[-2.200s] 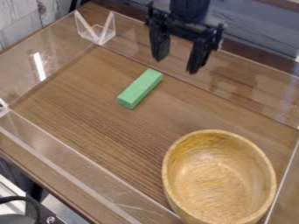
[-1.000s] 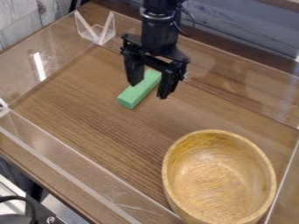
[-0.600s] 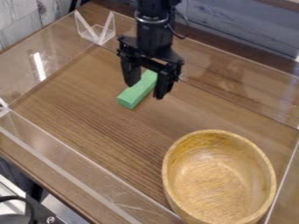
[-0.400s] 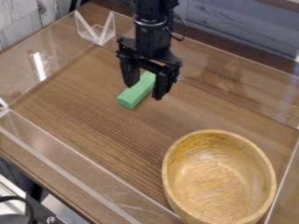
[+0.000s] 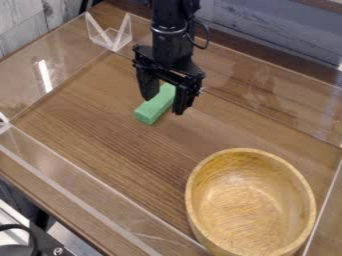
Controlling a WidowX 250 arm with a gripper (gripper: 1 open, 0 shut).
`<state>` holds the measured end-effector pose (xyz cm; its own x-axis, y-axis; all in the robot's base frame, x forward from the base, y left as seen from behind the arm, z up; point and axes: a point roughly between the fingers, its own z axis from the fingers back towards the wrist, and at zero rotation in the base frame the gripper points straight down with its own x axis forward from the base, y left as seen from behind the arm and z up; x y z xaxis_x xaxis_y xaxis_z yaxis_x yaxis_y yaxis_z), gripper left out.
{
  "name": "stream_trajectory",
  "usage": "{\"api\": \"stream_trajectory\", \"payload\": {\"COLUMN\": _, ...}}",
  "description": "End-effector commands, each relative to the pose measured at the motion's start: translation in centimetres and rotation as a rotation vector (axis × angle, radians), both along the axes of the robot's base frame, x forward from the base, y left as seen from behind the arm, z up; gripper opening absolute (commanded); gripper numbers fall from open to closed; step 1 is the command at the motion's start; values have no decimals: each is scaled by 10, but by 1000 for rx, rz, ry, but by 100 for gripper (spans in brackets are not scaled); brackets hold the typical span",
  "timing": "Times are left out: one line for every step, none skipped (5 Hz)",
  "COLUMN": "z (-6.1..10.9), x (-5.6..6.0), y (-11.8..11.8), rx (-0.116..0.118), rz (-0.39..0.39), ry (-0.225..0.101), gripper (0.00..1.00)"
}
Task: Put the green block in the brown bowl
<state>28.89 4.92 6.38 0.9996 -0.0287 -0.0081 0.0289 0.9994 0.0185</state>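
Observation:
The green block (image 5: 152, 108) lies flat on the wooden table, left of centre, its far end under the gripper. My black gripper (image 5: 166, 99) hangs straight down over that far end, open, with one finger on each side of the block. I cannot tell whether the fingertips touch the table. The brown bowl (image 5: 250, 208) stands at the front right, well apart from the block, and its hollow holds nothing.
Clear acrylic walls (image 5: 54, 70) fence the wooden tabletop (image 5: 94, 150) on the left and front. A clear triangular stand (image 5: 110, 33) sits at the back left. A grey plank wall runs behind.
The gripper has come down and slightly left over the block's far end, staying open. Block and bowl have not moved.

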Motion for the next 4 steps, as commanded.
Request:
{"api": "stream_trajectory", "payload": {"z": 6, "x": 6, "y": 6, "rx": 4, "rz": 5, "ry": -49, "gripper": 100}}
{"api": "stream_trajectory", "payload": {"z": 3, "x": 9, "y": 8, "rx": 1, "rz": 2, "ry": -61, "gripper": 100}}
{"api": "stream_trajectory", "payload": {"z": 1, "x": 12, "y": 9, "rx": -2, "rz": 1, "ry": -72, "gripper": 100}}
{"api": "stream_trajectory", "payload": {"z": -2, "x": 15, "y": 10, "rx": -3, "rz": 3, "ry": -81, "gripper": 100}}
